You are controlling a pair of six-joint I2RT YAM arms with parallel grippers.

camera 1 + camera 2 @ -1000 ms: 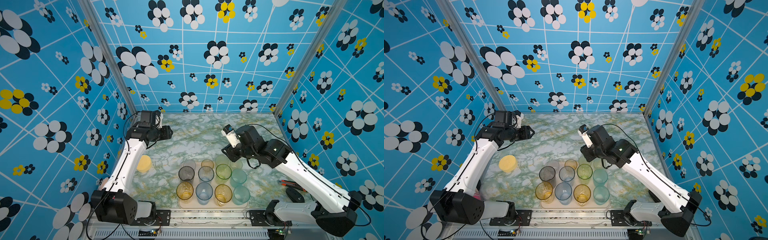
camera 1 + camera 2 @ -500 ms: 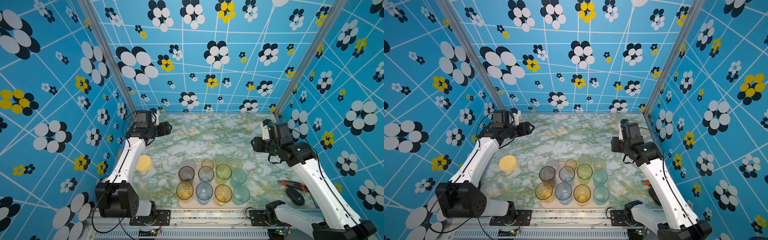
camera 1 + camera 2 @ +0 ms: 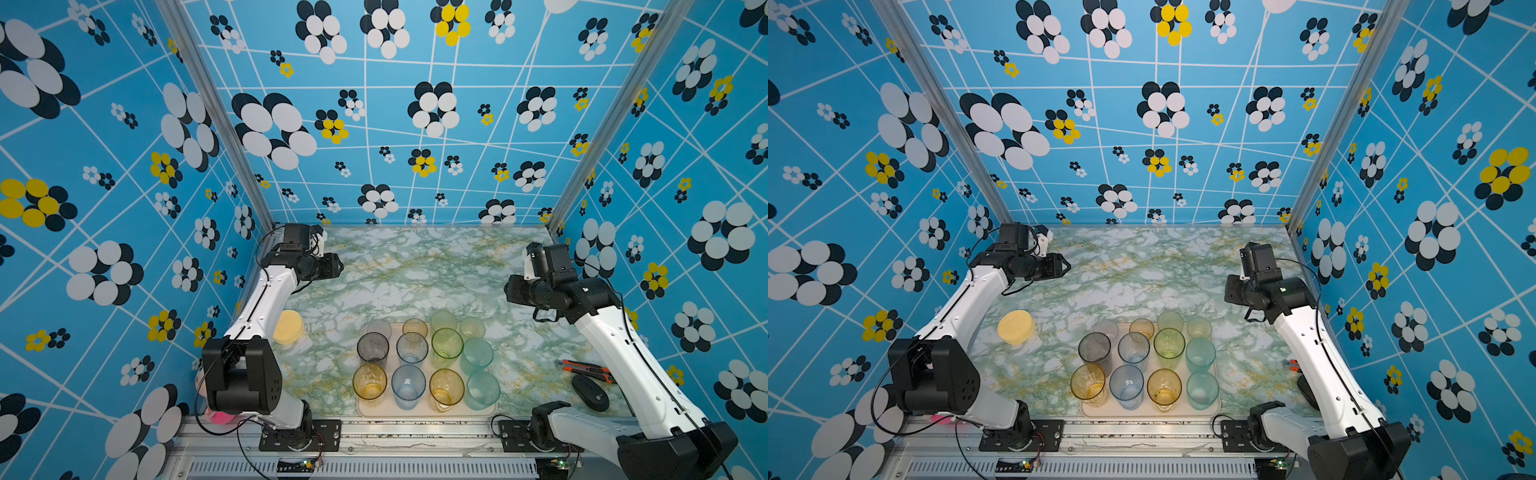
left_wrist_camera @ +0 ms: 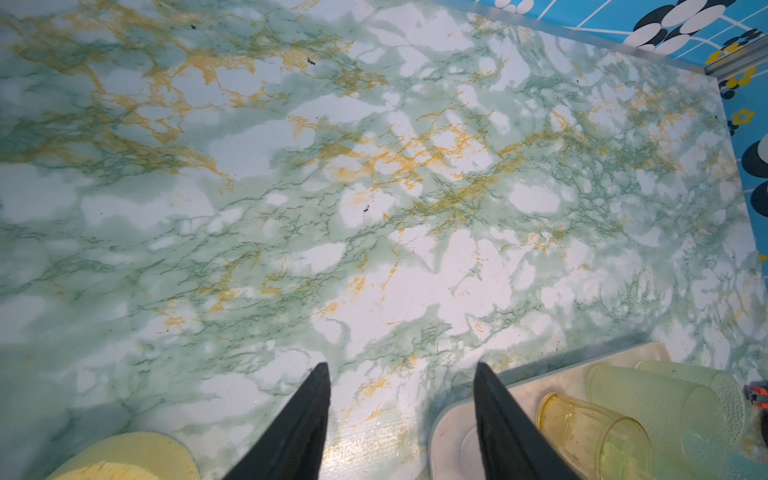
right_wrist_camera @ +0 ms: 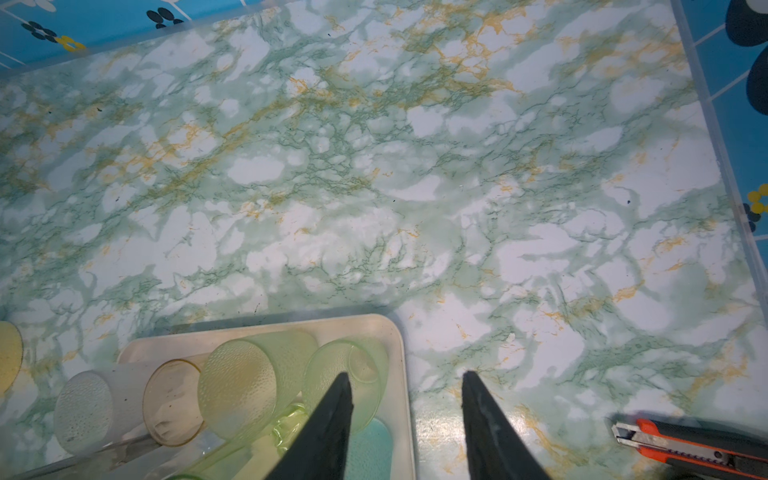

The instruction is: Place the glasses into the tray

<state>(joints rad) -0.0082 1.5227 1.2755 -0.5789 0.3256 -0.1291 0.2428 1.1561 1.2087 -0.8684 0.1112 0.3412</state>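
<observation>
Left gripper (image 4: 400,368) and right gripper (image 5: 405,376) both hover with jaws parted and empty, one over the left-back of the bench (image 3: 415,270), one over its right side. The glasses (image 3: 446,343) all stand in the tray (image 3: 382,411) at the front edge, long axes vertical, front rows mouth-up. They look light, stiff, slick and breakable, best pinched across the mid-wall.

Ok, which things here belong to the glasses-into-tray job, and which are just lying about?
Job:
- glasses, standing in the tray
- tray

Lying about:
- yellow disc
- box cutter
- black oval thing
</observation>
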